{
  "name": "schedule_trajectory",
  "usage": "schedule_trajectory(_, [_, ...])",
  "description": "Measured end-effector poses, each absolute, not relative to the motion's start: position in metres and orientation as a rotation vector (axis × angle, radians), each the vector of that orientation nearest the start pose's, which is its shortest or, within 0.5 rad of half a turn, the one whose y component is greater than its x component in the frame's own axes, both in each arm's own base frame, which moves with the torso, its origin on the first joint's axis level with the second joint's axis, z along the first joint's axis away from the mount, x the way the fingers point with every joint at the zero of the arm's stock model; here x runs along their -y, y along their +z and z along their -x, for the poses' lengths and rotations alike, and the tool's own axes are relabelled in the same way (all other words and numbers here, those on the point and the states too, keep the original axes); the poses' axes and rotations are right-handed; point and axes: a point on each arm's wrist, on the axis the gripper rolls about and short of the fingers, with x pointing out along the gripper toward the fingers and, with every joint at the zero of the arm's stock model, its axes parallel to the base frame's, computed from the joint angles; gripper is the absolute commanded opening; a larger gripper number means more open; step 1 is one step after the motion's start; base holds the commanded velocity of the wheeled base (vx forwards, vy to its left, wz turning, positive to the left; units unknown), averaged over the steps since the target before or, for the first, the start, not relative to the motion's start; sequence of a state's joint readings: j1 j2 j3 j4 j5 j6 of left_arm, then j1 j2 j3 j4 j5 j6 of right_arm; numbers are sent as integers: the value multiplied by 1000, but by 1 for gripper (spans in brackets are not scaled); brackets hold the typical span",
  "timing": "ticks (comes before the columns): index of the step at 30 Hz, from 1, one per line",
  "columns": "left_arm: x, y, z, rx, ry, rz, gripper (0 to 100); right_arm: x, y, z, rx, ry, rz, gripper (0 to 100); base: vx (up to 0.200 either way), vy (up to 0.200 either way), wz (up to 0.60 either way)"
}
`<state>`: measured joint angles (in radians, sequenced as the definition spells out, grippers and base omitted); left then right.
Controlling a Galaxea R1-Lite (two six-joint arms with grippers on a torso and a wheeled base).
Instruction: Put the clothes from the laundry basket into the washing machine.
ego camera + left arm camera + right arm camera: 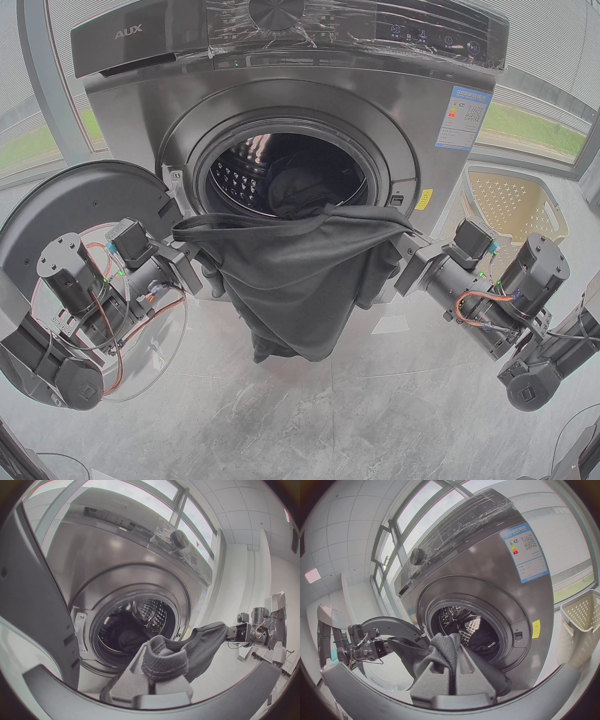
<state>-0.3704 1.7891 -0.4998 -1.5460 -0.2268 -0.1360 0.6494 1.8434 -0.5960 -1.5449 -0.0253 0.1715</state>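
The washing machine stands straight ahead with its round door swung wide open to the robot's left, behind the left arm. The mouth of the drum is uncovered.

A black garment is stretched between the two arms in front of that opening. Its upper edge runs almost level across the lower lip of the opening, and the rest hangs in a loose, tapering fold down toward the floor without reaching it.

The left gripper is closed tight on one end of the garment. In the left wrist view a bunched, hemmed edge of the cloth is pinched between the fingers, with no gap between them beyond the cloth. The right gripper is clamped on the other end in the same way, with a fold of fabric standing up from between its closed fingers. Both grippers sit at about the height of the opening's lower rim, one on each side of it.

Inside the drum lies a dark cloth. From here it is hard to say whether it is a separate piece or part of the garment that is being held.

The laundry basket, beige with a perforated wall, stands on the floor just beside the machine on the robot's right, behind the right arm.
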Motion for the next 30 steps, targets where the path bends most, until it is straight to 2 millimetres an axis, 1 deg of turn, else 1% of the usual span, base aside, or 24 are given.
schedule_trajectory(8, [102, 184, -262, 265, -595, 150, 0, -176, 176, -253, 235, 602, -263, 0, 0, 0, 0])
schedule_trajectory(15, [103, 191, -259, 294, -579, 159, 0, -175, 173, -254, 223, 598, -259, 0, 0, 0, 0])
schedule_trajectory(30, [103, 189, -258, 278, -587, 186, 0, -179, 175, -253, 229, 610, -263, 0, 0, 0, 0])
